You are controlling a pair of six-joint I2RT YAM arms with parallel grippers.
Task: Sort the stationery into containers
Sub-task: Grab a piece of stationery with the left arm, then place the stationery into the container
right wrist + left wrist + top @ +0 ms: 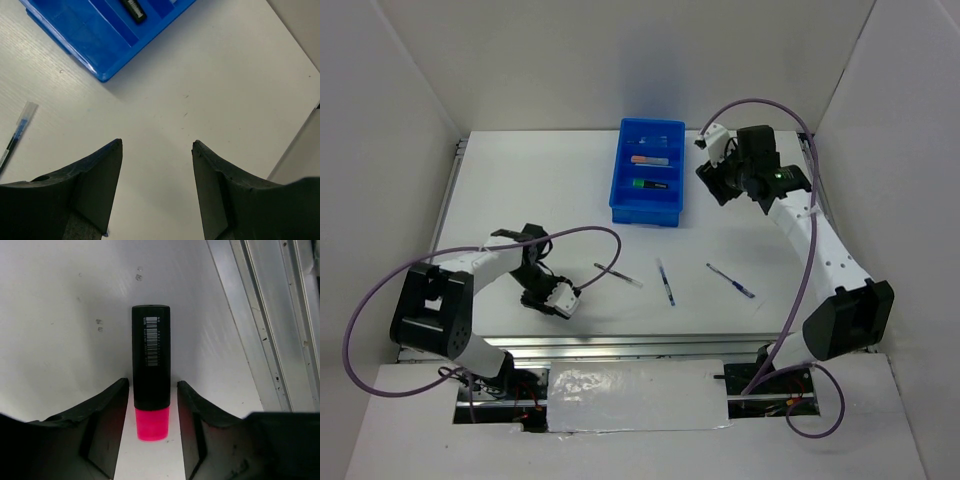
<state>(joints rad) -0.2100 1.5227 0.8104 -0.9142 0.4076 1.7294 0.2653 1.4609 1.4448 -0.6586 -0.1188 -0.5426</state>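
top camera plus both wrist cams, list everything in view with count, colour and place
tray: one, blue, four compartments, far middle of the table
orange marker: one, orange and pale grey, in a middle tray compartment
green marker: one, green and black, in the next compartment nearer the arms
small pale item: one, farthest compartment, too small to identify
pens: three, thin, dark or blue, loose on the table in front of the tray
pink highlighter: one, black with a pink end, near left of the table
table: one, white
left hand: open around the pink highlighter, slim gaps on both sides
right hand: open, empty, right of the tray
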